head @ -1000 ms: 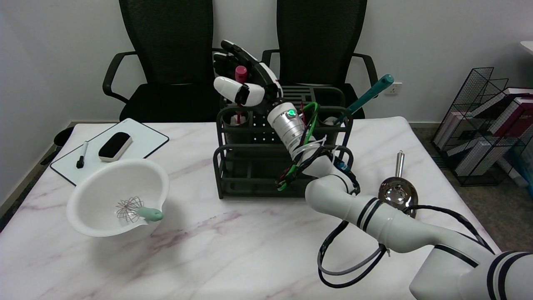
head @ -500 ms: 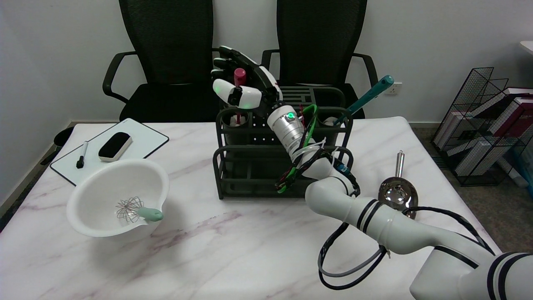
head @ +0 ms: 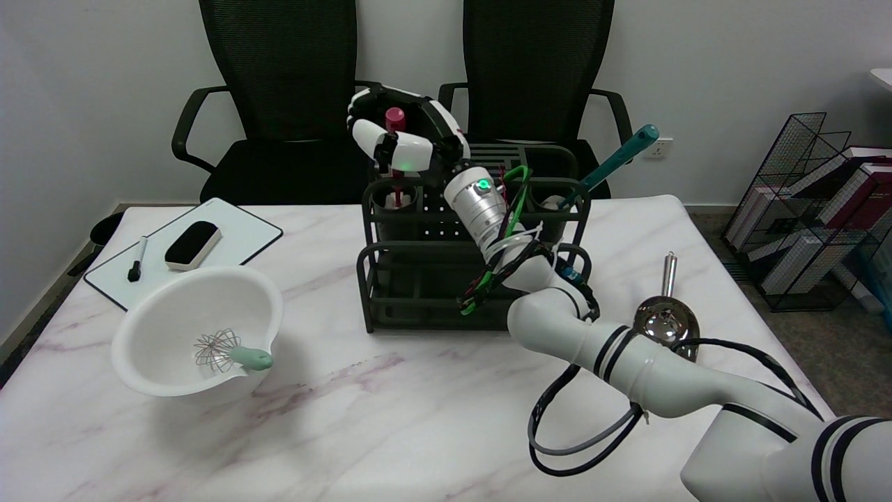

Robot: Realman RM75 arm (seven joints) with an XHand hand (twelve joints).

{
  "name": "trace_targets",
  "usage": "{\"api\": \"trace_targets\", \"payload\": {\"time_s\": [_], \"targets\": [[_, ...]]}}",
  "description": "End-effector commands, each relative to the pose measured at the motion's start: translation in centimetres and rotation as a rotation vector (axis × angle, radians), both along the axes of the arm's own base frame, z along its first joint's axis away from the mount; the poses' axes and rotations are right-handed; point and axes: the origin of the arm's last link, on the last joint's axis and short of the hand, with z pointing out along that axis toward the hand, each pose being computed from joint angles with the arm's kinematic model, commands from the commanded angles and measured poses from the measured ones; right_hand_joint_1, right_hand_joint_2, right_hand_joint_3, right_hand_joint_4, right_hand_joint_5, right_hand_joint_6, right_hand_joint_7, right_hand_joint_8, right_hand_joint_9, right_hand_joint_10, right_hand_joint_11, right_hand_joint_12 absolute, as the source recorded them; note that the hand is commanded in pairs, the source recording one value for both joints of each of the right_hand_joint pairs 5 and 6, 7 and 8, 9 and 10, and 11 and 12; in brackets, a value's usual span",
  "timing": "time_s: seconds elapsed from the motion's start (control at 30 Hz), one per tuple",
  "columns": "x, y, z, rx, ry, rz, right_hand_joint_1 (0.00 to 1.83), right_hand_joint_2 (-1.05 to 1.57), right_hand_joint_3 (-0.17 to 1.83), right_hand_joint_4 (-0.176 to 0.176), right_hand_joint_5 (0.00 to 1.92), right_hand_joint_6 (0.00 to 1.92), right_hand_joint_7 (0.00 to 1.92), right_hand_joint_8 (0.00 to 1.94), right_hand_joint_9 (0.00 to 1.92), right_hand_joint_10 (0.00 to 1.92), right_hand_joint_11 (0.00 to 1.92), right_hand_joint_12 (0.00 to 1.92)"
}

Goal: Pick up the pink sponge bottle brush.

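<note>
The right robot hand (head: 401, 136) is seen above the far-left corner of a dark rack (head: 446, 279) that stands on the marble table (head: 390, 418). Its fingers (head: 369, 134) are curled around the upper part of the pink sponge bottle brush (head: 395, 120), so the brush is gripped just under its dark pink top, which shows above the fingers. Below the robot hand, the brush's thin stem is seen running straight down into the rack's far-left round cup (head: 394, 202), where the lower end is hidden; whether the sponge end has left the cup cannot be told. The brush is held roughly upright. A green light is lit on the silver wrist (head: 481, 206) behind the robot hand, and a bundle of green and red cables (head: 498, 265) is strung along the forearm.

To the right of the robot hand, a teal-handled utensil (head: 613, 160) is leaned out of the rack's far-right cup, tilted up and to the right. Further right and nearer the camera, a metal ladle (head: 665, 317) is laid on the table beside the white arm. Well to the left of the robot hand and nearer the camera, a white bowl (head: 174, 314) is set on the table with a whisk (head: 230, 352) resting inside it, its mint handle at the rim. Beyond the bowl, a small whiteboard (head: 237, 237) is laid flat, carrying a black eraser (head: 192, 244) and a marker (head: 136, 259). Two black office chairs (head: 279, 90) are placed behind the table.
</note>
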Motion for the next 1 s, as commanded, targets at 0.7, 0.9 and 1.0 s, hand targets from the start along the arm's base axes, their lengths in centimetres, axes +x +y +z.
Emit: {"api": "trace_targets", "payload": {"time_s": [0.7,0.9,1.0], "targets": [[0.39,-0.74,0.10,-0.008,0.012,0.001,1.23,0.48,1.13,0.000,0.93,0.93,1.10,1.10,0.96,0.96,0.89,0.89],[0.25,-0.91,0.07,-0.008,0.016,-0.007,1.26,0.53,1.08,0.000,0.98,0.98,1.17,1.17,1.00,1.00,0.98,0.98],[0.20,-1.00,0.03,-0.008,0.017,-0.012,1.20,0.56,1.10,0.000,1.12,1.12,1.24,1.24,1.06,1.06,1.02,1.02]]}}
